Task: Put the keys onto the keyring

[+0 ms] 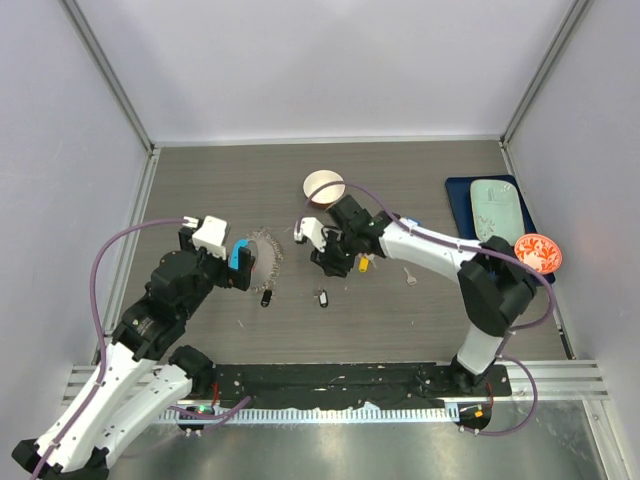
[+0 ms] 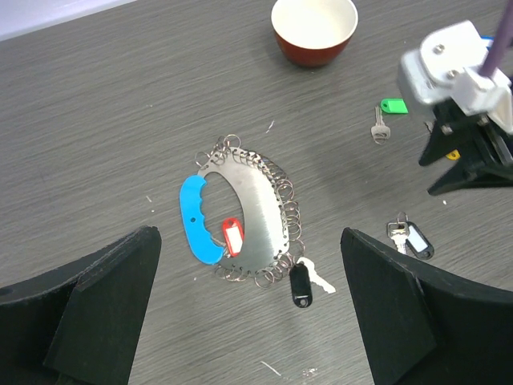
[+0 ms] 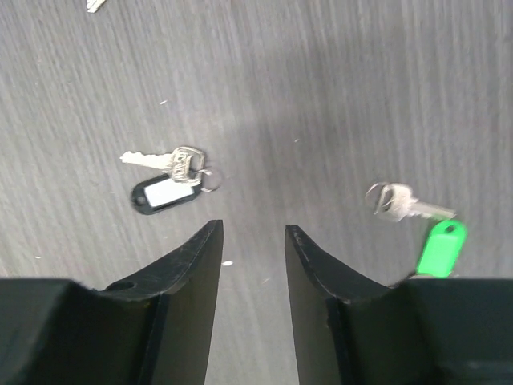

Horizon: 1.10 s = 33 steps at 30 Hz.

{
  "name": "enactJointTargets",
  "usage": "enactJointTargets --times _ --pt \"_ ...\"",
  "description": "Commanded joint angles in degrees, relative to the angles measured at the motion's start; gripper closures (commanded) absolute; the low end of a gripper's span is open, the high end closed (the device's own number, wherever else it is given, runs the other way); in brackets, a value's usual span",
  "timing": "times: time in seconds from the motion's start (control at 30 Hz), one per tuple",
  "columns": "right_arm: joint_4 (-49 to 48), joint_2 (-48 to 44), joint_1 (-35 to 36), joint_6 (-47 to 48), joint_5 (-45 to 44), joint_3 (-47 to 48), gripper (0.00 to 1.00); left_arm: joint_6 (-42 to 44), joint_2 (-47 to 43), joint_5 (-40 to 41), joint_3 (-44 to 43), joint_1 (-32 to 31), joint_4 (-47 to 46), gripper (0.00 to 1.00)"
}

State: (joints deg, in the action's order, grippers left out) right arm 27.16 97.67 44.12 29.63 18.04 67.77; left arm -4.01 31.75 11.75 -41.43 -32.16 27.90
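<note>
The keyring (image 2: 255,210) lies flat on the table: a silvery crescent edged with many small rings, with a curved blue tag (image 2: 195,221). A red tag (image 2: 232,237) and a black-tagged key (image 2: 300,283) hang on it. My left gripper (image 2: 250,321) hovers open above it, touching nothing. My right gripper (image 3: 254,234) stands over bare table with its fingers (image 3: 192,265) apart and nothing between them. Loose keys lie near it: a black-tagged one (image 3: 164,193) and a green-tagged one (image 3: 437,243). A yellow tag (image 1: 363,265) peeks out beside the right gripper (image 1: 332,264), and a plain key (image 1: 410,275) lies further right.
A small white bowl (image 1: 323,185) stands behind the right gripper. At the right edge a blue mat (image 1: 460,195) carries a pale tray (image 1: 495,208), with an orange patterned bowl (image 1: 538,252) beside it. Grey walls close in the table on three sides.
</note>
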Motion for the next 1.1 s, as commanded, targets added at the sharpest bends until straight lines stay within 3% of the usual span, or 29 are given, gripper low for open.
enactJointTargets --times 0.0,0.27,0.67,1.07 --pt "8.2 6.1 -1.8 11.6 8.1 7.8 0.55 0.7 -0.6 -1.4 -0.8 0.7 -0.7 0.00" --pt "14.1 15.3 -2.0 17.6 14.4 14.8 0.55 0.4 -0.4 -3.0 -0.8 2.9 -0.8 0.00" --pt "17.7 19.9 -1.9 20.0 18.5 17.7 0.55 -0.5 0.6 -6.6 -0.7 6.3 -1.4 0.00" --pt "22.1 23.9 -1.9 21.5 20.1 21.6 0.64 -0.6 1.4 -7.9 -0.6 7.2 -1.5 0.00"
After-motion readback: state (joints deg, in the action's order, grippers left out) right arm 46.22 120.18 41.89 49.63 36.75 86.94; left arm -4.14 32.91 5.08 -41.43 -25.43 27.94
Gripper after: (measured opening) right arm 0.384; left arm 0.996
